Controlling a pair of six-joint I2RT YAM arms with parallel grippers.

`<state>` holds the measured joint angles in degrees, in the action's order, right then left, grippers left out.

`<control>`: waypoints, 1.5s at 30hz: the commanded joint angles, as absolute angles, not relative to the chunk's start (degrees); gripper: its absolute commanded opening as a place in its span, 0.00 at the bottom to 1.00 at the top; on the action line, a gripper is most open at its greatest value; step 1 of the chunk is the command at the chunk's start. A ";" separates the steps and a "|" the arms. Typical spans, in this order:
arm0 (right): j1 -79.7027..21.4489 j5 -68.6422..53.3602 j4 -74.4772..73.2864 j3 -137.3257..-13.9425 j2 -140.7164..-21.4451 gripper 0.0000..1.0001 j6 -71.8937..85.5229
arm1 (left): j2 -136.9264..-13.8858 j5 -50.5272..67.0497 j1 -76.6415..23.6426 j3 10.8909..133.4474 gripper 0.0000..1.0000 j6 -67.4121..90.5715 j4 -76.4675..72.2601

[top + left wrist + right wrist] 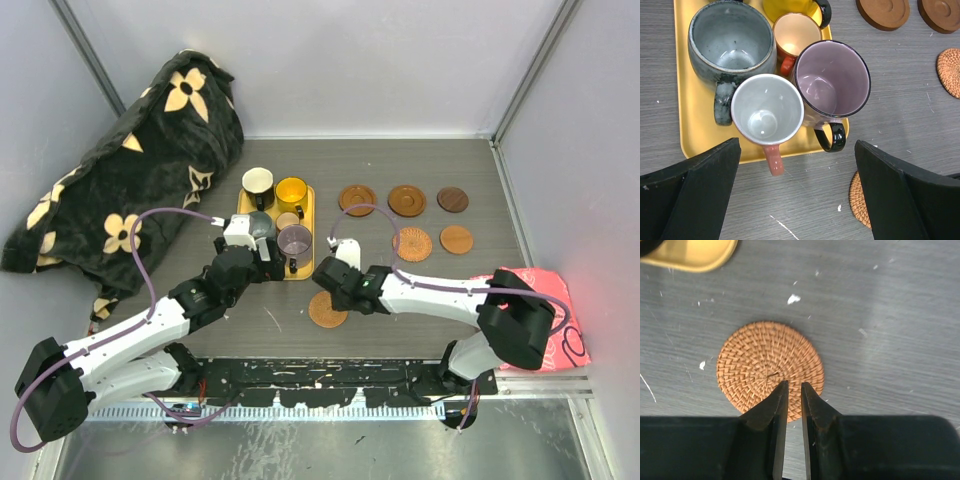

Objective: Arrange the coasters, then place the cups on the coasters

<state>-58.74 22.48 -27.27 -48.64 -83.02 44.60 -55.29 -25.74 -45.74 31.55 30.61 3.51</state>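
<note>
The left tool [797,172] hangs with its jaws wide apart above the yellow tray [695,145], where the cups [767,110] stand crowded together. The right tool [791,390] has its jaws slightly open, tips over the near edge of 1 woven coaster [770,367] lying flat on the counter [890,340]. 5 more coasters [407,200] lie in 2 rows at the far right.

The round orange-brown woven coaster [770,365] looks like rough rattan, matt all over. The grey surface [890,315] has a dull wood-grain finish, a bit scuffed. The yellow rectangular tray [695,125] seems smooth plastic. The purple-grey mug [832,80] and speckled grey mug [730,42] are glossy glazed ceramic. The black flowered blanket [150,150] looks fuzzy.
</note>
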 commanded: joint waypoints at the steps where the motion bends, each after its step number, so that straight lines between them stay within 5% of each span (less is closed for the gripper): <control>1: -62.38 24.28 -25.62 -50.68 -85.91 0.23 50.15 | -54.43 -27.57 -45.66 32.52 0.98 30.10 1.45; 23: -65.63 26.54 -22.88 -51.18 -94.25 0.23 52.56 | -54.65 -27.84 -45.63 32.53 0.98 30.14 1.58; 45: -43.20 24.53 -16.76 -49.51 -94.71 0.22 40.82 | -55.80 -27.64 -45.65 32.77 0.98 29.99 1.14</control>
